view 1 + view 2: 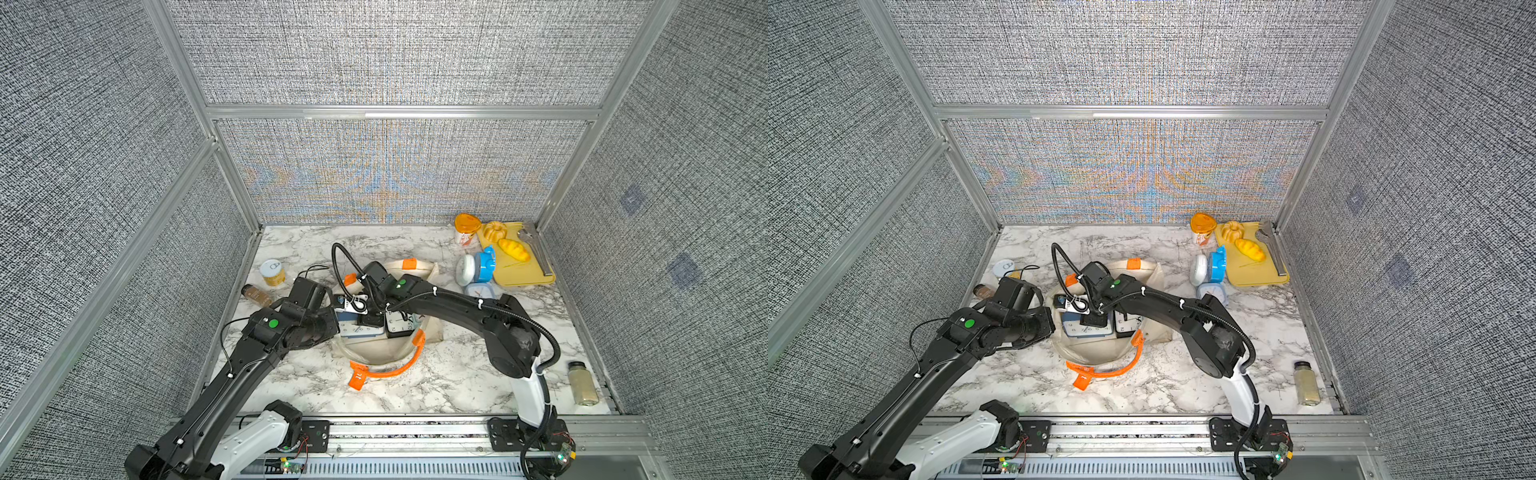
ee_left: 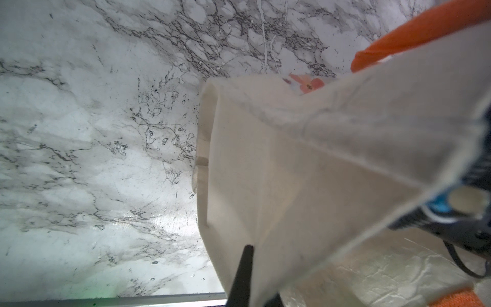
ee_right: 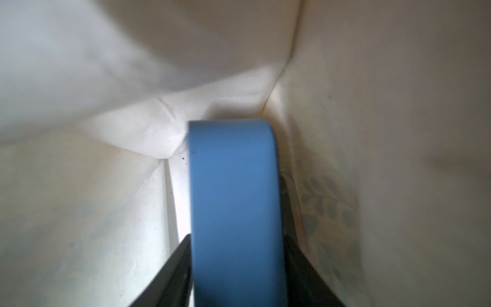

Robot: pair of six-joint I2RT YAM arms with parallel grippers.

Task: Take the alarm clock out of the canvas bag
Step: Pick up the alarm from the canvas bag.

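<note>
The cream canvas bag [image 1: 386, 353] with orange handles [image 1: 395, 370] stands open mid-table in both top views. Inside it lies a blue alarm clock [image 1: 353, 330] beside a black-framed clock [image 1: 398, 324]. My right gripper [image 1: 370, 320] reaches down into the bag. In the right wrist view its fingers [image 3: 175, 265] press both sides of the blue alarm clock [image 3: 233, 199]. My left gripper [image 1: 334, 328] is at the bag's left rim. The left wrist view shows it [image 2: 255, 279] shut on the cream canvas [image 2: 292, 172], holding the mouth open.
A can [image 1: 273, 272] stands and a brown spice jar [image 1: 257, 295] lies on its side at the left. At the back right are an orange-lidded cup [image 1: 467, 228], a yellow board [image 1: 528, 274] with toy bread and tongs, and two clocks [image 1: 478, 266]. A pale spice jar [image 1: 584, 382] lies on its side front right.
</note>
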